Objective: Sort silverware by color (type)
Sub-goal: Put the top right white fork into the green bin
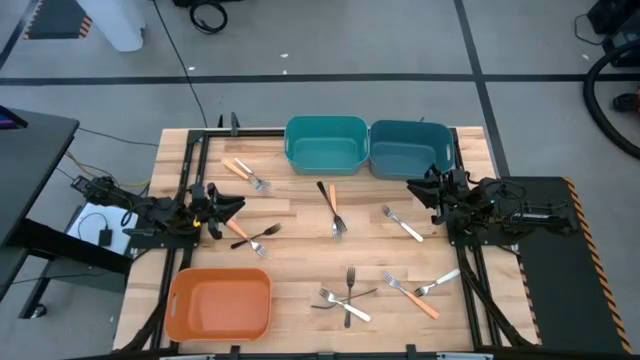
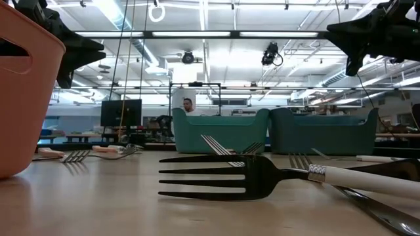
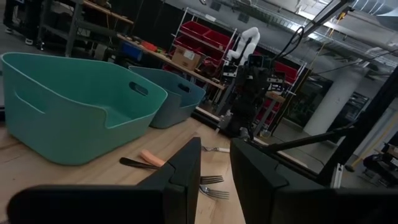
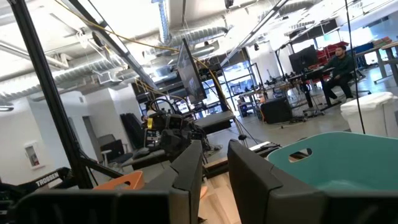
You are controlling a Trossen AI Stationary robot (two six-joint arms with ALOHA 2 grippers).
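Forks lie flat and scattered on the wooden table. An orange-handled one (image 1: 245,172) is near the far left, and another (image 1: 238,232) lies beside a dark fork (image 1: 264,236). A black fork and an orange one (image 1: 332,205) cross at the centre, also seen in the left wrist view (image 3: 163,164). White-handled forks (image 1: 403,223) (image 1: 438,282), an orange one (image 1: 412,296) and a crossed cluster (image 1: 345,297) lie to the right and near side. My left gripper (image 1: 238,207) (image 3: 216,149) hovers at the left edge, slightly open and empty. My right gripper (image 1: 412,187) (image 4: 214,149) hovers at the right edge, slightly open and empty.
A teal bin (image 1: 325,143) and a blue-teal bin (image 1: 408,147) stand side by side at the far edge. An orange bin (image 1: 220,303) sits at the near left corner. Bare wood lies between the fork groups. A person sits far off in the room (image 4: 339,65).
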